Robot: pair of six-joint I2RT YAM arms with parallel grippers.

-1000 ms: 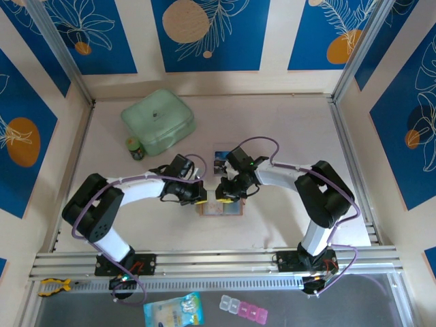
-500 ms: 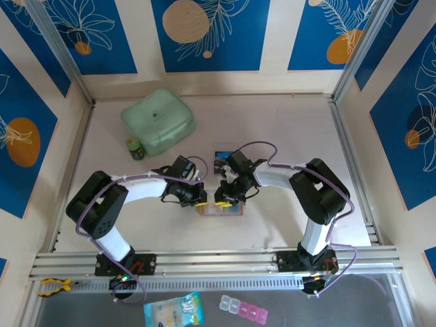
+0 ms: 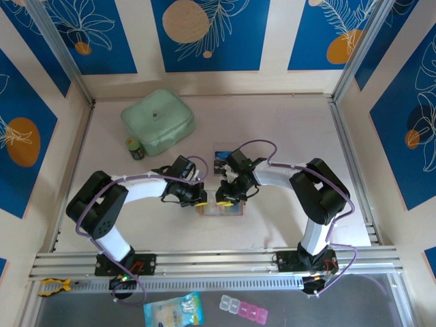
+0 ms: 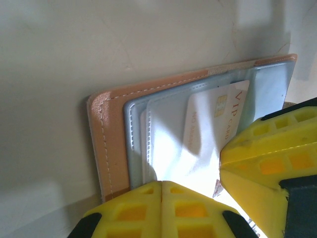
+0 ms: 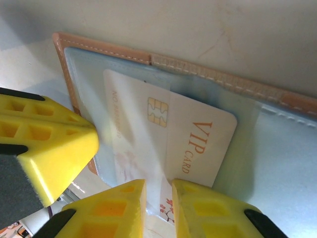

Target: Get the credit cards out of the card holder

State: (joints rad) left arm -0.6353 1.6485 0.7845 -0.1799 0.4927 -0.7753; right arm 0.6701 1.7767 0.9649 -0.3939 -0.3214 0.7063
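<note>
From above, the arms hide most of the open card holder at the middle of the surface. The wrist views show a white card sticking out of a grey pocket. The right jaws are part open around its near edge. The left jaws are pressed together over the holder's 9 o'clock side; whether they touch it, we cannot tell. A blue card lies at the holder's 12 o'clock.
</note>
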